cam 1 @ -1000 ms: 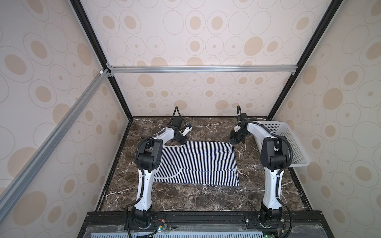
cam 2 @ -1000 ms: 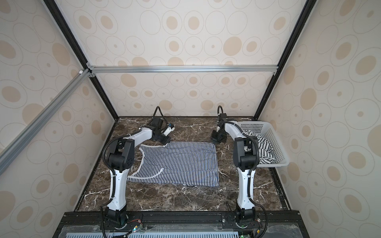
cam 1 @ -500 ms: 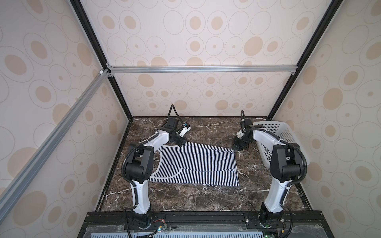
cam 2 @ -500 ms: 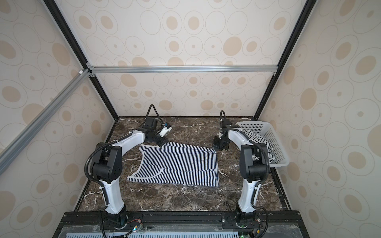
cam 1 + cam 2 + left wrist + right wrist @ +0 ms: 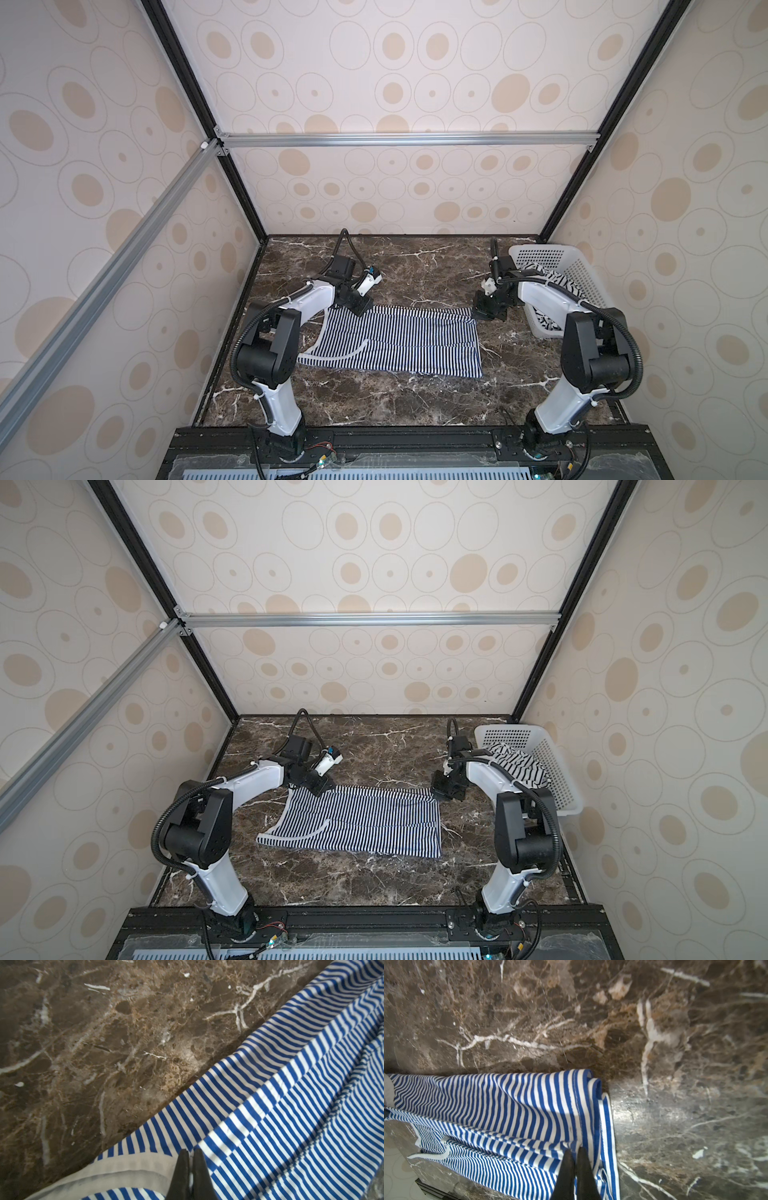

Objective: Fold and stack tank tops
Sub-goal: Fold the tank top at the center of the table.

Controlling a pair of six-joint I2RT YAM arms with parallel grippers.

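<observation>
We found the navy top (image 5: pixel 399 345) spread on the desk (image 5: pixel 415 266), near the basket (image 5: pixel 540 255) but apart from it, on the basket's left-arm side. Its hem end lay nearest the basket and its white-edged neck and armholes lay at the end farthest from it. Most of the cloth lay flat. In both wrist views the edge along the back was gathered into long folds running away from the basket.

The right pincer (image 5: pixel 478 318) stood just beside the basket, between it and the top's back hem corner. In the right wrist view its two black fingers (image 5: pixel 566 1165) were pressed together on a bunched fold of the hem, so we took it as clamped on the navy top.

The left pincer (image 5: pixel 359 311) was well apart from the basket, at the back corner of the top farthest from it. In the left wrist view its fingers (image 5: pixel 180 1169) stood together with a sliver of cloth between them, just where the stripes met the white edging, so it too was clamped on the navy top.

The white top (image 5: pixel 519 766) lay heaped inside the basket, partly hidden behind the right arm.
</observation>
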